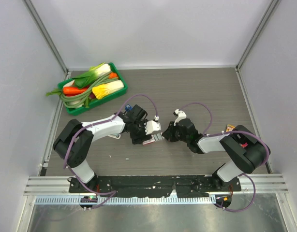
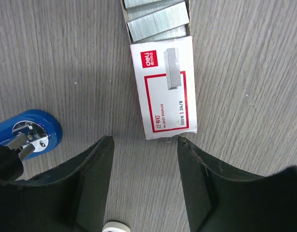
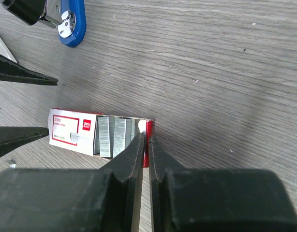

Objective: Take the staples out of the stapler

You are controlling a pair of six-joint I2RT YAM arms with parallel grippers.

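Note:
The stapler point(image 2: 27, 135) is small and blue, with a metal part showing at its rounded end. It lies on the table left of my left gripper and shows at the top left of the right wrist view point(image 3: 73, 24). A flat red-and-white staple box point(image 2: 165, 87) lies between my grippers with its tray slid out, showing staple strips point(image 3: 114, 135). My left gripper point(image 2: 144, 142) is open and empty, just short of the box's closed end. My right gripper point(image 3: 144, 137) is shut on the box's red end flap point(image 3: 148, 126).
A green tray point(image 1: 120, 77) of toy vegetables stands at the back left. A small orange item point(image 1: 230, 128) lies by the right arm. Both grippers meet over the box point(image 1: 151, 141) mid-table. A tiny metal scrap point(image 3: 11, 164) lies near the box.

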